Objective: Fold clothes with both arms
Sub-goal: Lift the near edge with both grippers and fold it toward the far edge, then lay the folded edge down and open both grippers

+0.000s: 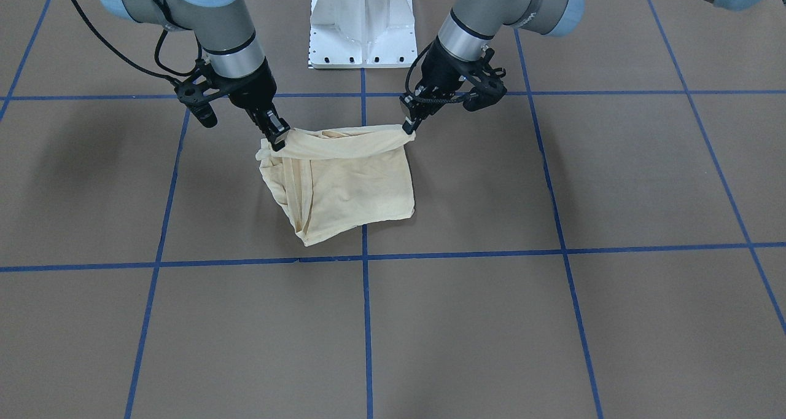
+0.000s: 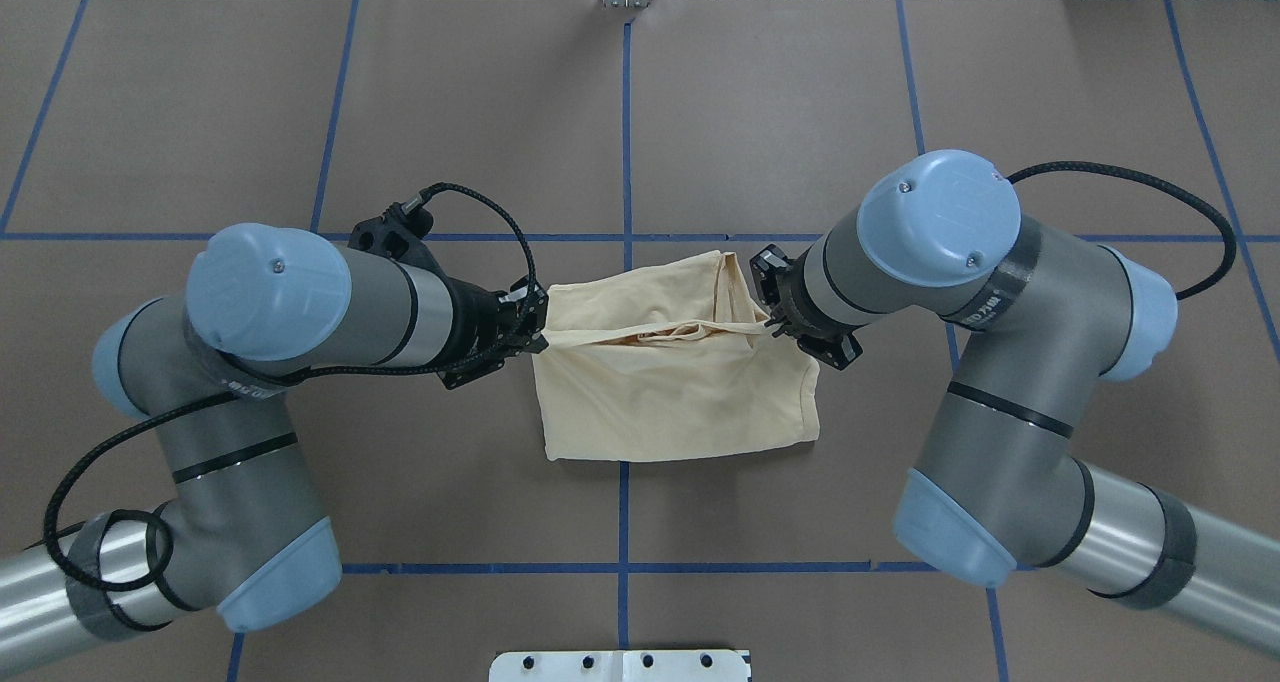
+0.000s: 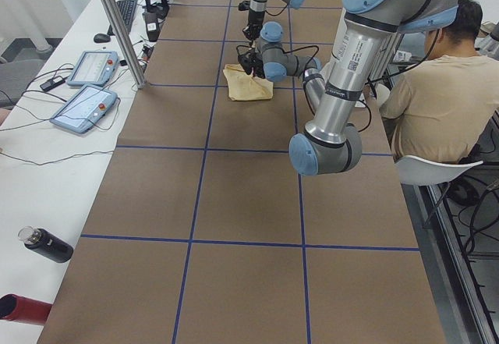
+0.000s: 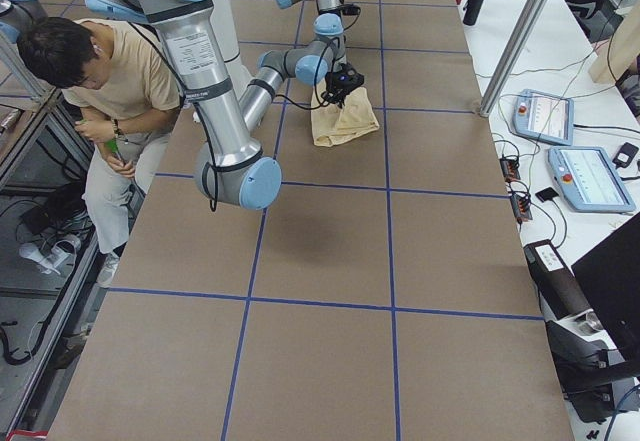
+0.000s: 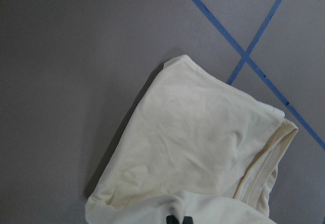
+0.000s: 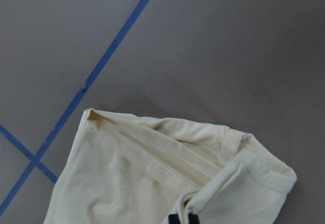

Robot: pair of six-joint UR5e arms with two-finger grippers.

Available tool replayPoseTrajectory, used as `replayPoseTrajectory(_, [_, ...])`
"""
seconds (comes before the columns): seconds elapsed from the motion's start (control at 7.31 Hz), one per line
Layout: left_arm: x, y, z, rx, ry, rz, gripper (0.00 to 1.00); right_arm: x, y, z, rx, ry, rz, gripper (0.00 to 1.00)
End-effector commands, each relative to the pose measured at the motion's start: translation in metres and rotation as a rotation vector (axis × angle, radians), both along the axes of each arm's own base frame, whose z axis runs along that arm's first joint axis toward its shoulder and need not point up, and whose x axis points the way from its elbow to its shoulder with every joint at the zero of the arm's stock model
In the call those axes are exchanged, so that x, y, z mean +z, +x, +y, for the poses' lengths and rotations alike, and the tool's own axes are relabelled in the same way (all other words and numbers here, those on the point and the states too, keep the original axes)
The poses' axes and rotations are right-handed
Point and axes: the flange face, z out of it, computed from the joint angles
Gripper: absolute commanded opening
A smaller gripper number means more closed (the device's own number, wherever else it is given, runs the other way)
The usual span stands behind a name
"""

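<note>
"Shirt (image 1: 353, 188), cream, one piece: location?"
"Mid-table (image 1: 552, 321), folded to a small block. The robot-side edge is raised and stretched as a band. The remainder lies on the brown surface."
"Left gripper (image 1: 408, 128)?"
"Clamped on one end of that band. Right gripper (image 1: 277, 139), clamped on the other. The front-facing view shows both pinches plainly. Overhead, the wrists partly cover them."
"Wrist cameras?"
"Each shows much of the shirt, black fingertips (image 5: 172, 220) sunk in cloth at the bottom edge, plus the table and blue tape lines (image 6: 118, 37)."
"Side views?"
"Seated person (image 3: 437, 94) beside the table."
</note>
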Motion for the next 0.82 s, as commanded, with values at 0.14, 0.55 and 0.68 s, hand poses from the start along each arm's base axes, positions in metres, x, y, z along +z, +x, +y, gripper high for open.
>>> replayPoseTrajectory(0.14, [0.018, 0.013, -0.045, -0.031, 0.046, -0.022, 0.00, 0.012, -0.031, -0.056, -0.050, 0.030, 0.027, 0.00])
replayPoseTrajectory(0.55, [0.044, 0.017, -0.071, -0.008, 0.175, -0.080, 0.99, 0.020, -0.067, -0.157, -0.064, 0.078, -0.013, 0.99])
replayPoseTrajectory(0.68, [0.044, -0.005, -0.093, -0.041, 0.207, -0.082, 1.00, 0.003, -0.034, -0.195, -0.069, 0.155, -0.010, 1.00])
